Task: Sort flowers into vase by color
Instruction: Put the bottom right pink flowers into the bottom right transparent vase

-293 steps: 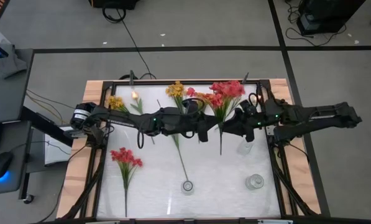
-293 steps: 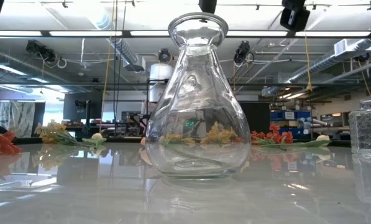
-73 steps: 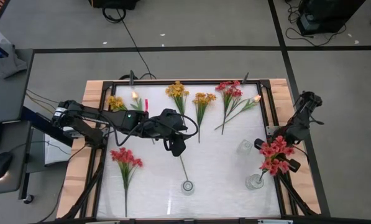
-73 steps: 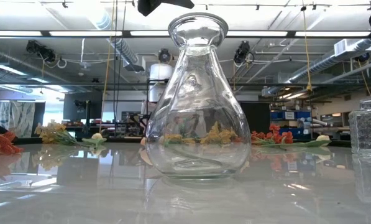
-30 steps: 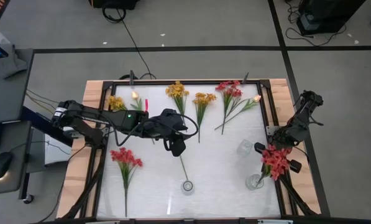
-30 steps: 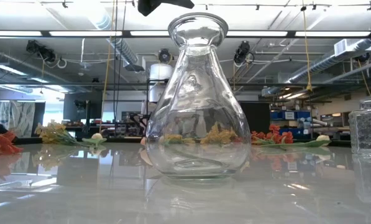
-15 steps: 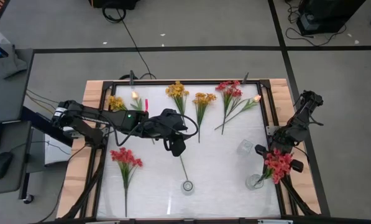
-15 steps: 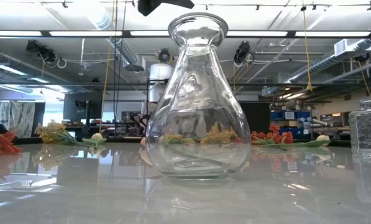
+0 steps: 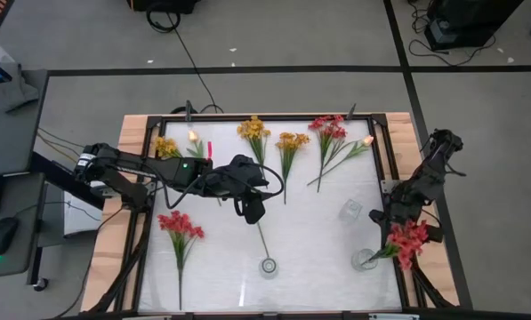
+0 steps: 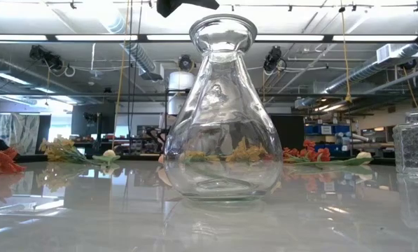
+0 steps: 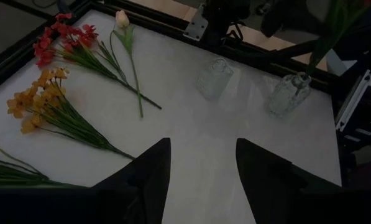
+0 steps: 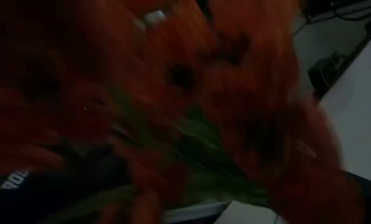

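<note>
Red flowers (image 9: 181, 223) lie flat on the white table (image 9: 309, 240), off to the left of the left gripper (image 9: 253, 212) and a little nearer the front edge. Just behind them, near the back left corner, sit a small yellow bunch (image 9: 165, 146) and a pale bud (image 9: 193, 136). The left gripper hangs over the middle of the table with its two dark fingers (image 11: 149, 168) partly open and nothing between them. A green stem (image 9: 261, 238) runs from under it toward a round glass vase (image 9: 269, 265) at the front. Behind this gripper lie two yellow-orange bunches (image 9: 253, 130) and (image 9: 292, 140). To its right lie more red flowers (image 9: 329, 129) beside a peach bud (image 9: 367, 140). Farther right stands a small clear vase (image 9: 349, 212). The right gripper (image 9: 391, 216) is at the right edge of the table. A red bunch (image 9: 407, 240) sits just in front of it, with its stem going down into another glass vase (image 9: 365, 260). This gripper is opening and has let go of the bunch.
</note>
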